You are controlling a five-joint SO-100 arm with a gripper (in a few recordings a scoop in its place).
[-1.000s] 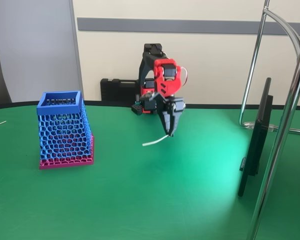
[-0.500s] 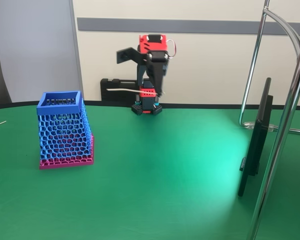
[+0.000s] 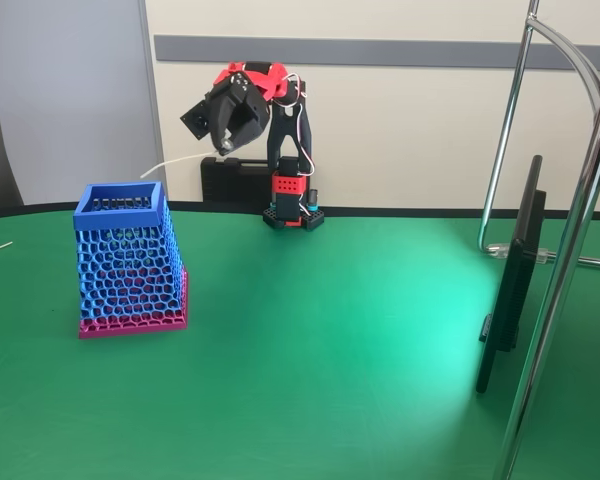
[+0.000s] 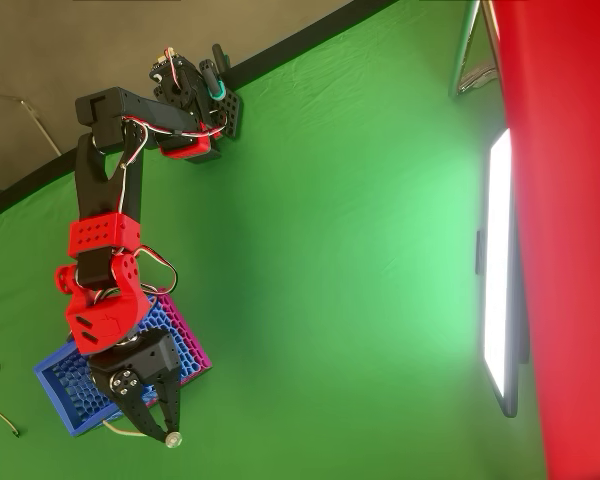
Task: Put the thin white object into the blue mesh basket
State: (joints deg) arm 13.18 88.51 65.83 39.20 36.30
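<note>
In the fixed view my red and black gripper (image 3: 222, 146) is raised high, up and to the right of the blue mesh basket (image 3: 130, 262). It is shut on the thin white object (image 3: 176, 160), which sticks out leftward and droops to just above the basket's blue rim. The basket stands upright on its pink base on the green table. From overhead, the gripper (image 4: 157, 425) hangs over the basket's near corner (image 4: 62, 392), the arm covers part of the basket, and a short curve of the white object (image 4: 121, 431) shows beside the fingers.
A black case (image 3: 236, 180) lies behind the arm's base (image 3: 292, 205). A dark monitor (image 3: 514, 280) and chrome stand poles (image 3: 568, 250) occupy the right side. Thin pale wire pieces (image 4: 0, 415) lie at the table's left edge.
The gripper has risen from just above the table and swung left, carrying the white object from the table's middle to a spot above the basket's rim.
</note>
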